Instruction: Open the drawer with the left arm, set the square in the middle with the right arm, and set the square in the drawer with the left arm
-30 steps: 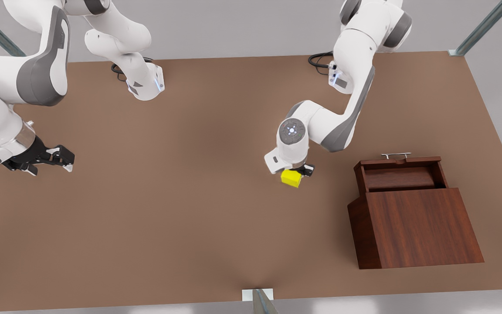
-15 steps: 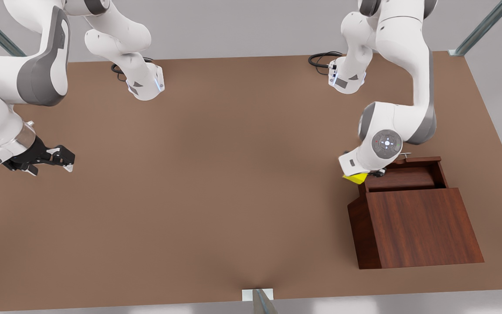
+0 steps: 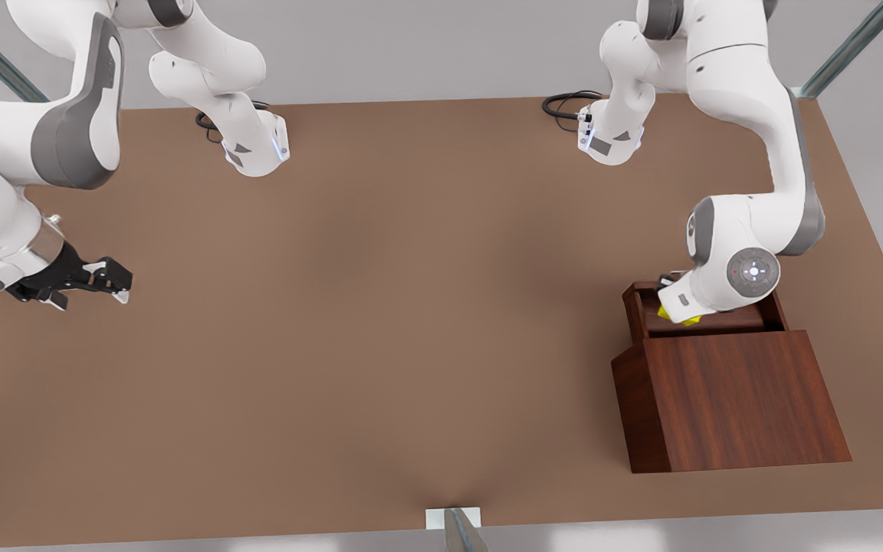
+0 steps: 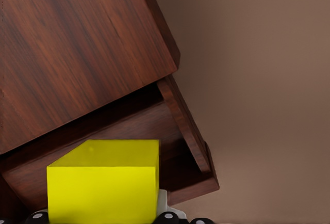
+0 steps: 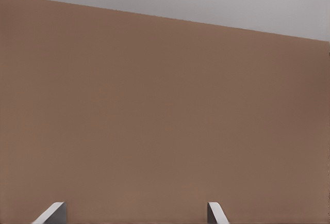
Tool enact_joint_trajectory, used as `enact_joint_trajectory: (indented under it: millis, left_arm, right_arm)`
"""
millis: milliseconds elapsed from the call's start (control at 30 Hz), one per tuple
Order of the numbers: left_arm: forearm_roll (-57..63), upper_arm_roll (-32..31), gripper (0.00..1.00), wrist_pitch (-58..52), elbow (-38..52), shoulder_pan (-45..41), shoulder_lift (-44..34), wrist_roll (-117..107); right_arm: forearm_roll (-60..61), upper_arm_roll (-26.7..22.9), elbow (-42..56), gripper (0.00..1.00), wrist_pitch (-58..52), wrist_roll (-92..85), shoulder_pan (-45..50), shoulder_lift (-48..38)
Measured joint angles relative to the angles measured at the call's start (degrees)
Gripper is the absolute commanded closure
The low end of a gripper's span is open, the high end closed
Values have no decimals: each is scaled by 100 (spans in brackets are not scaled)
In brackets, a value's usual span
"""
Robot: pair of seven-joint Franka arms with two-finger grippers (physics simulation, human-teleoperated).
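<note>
The yellow square (image 3: 675, 314) (image 4: 103, 182) hangs over the open drawer (image 3: 727, 318) (image 4: 183, 121), with my left gripper (image 3: 679, 310) shut on it. The white wrist covers most of that gripper in the front view. The drawer is pulled out of the wooden cabinet (image 3: 740, 399) (image 4: 77, 53) toward the arm bases, and the left arm covers its handle. My right gripper (image 3: 116, 285) (image 5: 135, 212) waits open with nothing in it, high over the tabletop at the front view's far left.
The cabinet stands near the table's edge at the front view's right. The brown tabletop (image 3: 380, 307) spreads bare between the two arms. Both arm bases (image 3: 254, 149) (image 3: 610, 138) sit at the far edge with black cables.
My left gripper has carried the square from the table's middle toward the front view's right, to above the open drawer. The right arm has stayed put.
</note>
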Motion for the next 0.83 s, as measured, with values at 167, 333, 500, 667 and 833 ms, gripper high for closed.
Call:
enact_joint_trajectory:
  millis: [167,333,500,667,833]
  left_arm:
    - [0,58,23,77,-90,-3,120,1]
    - [-13,58,0,45,-90,-4,150,1]
    - [-47,68,0,-316,198,-6,106,-1056]
    - [-301,-202,0,-1290,1888,126,20,-1337]
    - [207,-2640,0,-1251,1556,2209,-989,-1494]
  right_arm:
    - [9,0,0,0,0,1,12,10]
    - [9,0,0,0,8,1,12,18]
    - [1,9,0,0,9,1,23,18]
    - [1,0,0,0,9,1,19,18]
    - [-8,1,0,0,17,1,16,53]
